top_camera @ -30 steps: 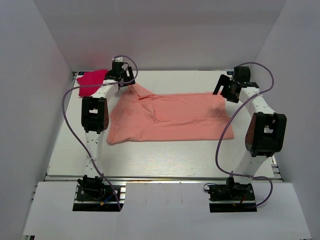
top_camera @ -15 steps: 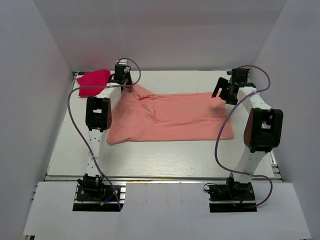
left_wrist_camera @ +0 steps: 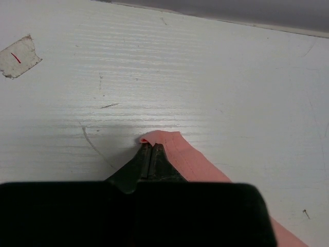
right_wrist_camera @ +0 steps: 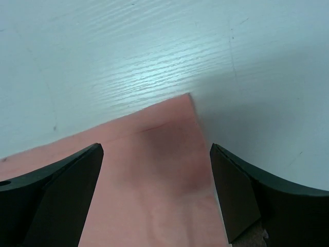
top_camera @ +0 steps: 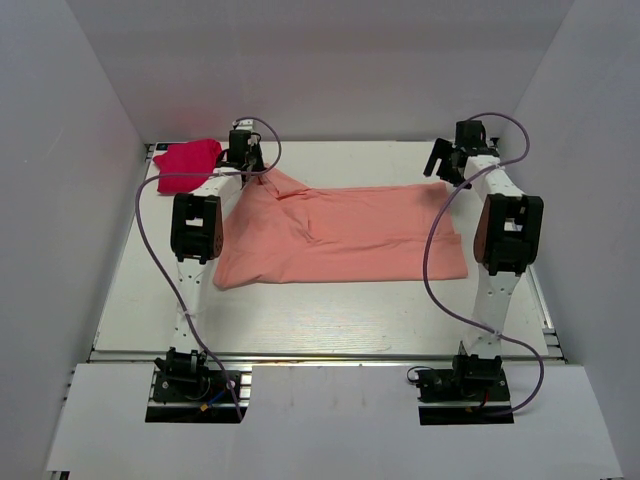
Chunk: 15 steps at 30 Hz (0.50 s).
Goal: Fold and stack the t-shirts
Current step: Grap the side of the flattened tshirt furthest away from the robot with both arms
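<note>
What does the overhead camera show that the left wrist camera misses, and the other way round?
Only overhead: the whole salmon t-shirt laid out, the magenta bundle at the far left corner, and the open right gripper over the shirt's far right corner. Only the left wrist: a scrap of tape on the table. Both: the left gripper pinching the salmon shirt's far left corner, on the white table.

The salmon-pink t-shirt (top_camera: 340, 235) is plain, one even colour with no print. Just beyond its far-left corner lies a magenta-red t-shirt (top_camera: 185, 163), also plain. Beneath the salmon-pink t-shirt, the table (top_camera: 330, 310) is white with a faint wood grain. At its far corners the left gripper (left_wrist_camera: 149, 150) and right gripper (right_wrist_camera: 155, 154) are black. The arms (top_camera: 186, 285) are white with black joints, and the cables (top_camera: 426, 262) purple.
</note>
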Available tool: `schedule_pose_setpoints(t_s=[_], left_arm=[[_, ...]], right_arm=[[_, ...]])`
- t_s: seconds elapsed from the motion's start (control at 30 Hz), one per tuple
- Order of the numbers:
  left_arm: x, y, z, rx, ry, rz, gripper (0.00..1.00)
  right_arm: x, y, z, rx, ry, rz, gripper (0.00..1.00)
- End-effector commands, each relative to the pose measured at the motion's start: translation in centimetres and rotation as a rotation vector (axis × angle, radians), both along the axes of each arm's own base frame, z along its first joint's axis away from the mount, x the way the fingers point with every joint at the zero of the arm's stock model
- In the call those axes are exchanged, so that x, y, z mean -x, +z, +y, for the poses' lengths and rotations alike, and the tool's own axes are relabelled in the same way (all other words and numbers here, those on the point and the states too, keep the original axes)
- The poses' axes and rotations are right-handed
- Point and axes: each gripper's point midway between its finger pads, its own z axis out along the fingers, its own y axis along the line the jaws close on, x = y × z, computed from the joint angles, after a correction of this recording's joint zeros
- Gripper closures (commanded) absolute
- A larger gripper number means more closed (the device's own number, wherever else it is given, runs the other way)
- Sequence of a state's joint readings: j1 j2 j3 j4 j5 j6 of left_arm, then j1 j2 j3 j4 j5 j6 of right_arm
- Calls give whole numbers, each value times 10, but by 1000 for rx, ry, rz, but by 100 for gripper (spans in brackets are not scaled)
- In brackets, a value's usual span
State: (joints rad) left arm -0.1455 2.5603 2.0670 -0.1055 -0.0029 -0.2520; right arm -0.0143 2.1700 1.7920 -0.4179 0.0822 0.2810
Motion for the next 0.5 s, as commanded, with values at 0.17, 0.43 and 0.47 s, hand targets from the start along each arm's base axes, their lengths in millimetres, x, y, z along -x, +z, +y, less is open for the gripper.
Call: schedule_pose_setpoints(t_s=[0.17, 0.43, 0.47], left_arm=[[3, 91, -7, 15, -58, -107, 100], [16, 115, -11, 7, -108, -98, 100], [20, 111, -14, 15, -125, -76, 100]], right_arm=[[-47, -8, -15, 104, 12, -45, 10], [-45, -49, -10, 79, 26, 21, 27], [-44, -52, -9, 72, 30, 25, 34]])
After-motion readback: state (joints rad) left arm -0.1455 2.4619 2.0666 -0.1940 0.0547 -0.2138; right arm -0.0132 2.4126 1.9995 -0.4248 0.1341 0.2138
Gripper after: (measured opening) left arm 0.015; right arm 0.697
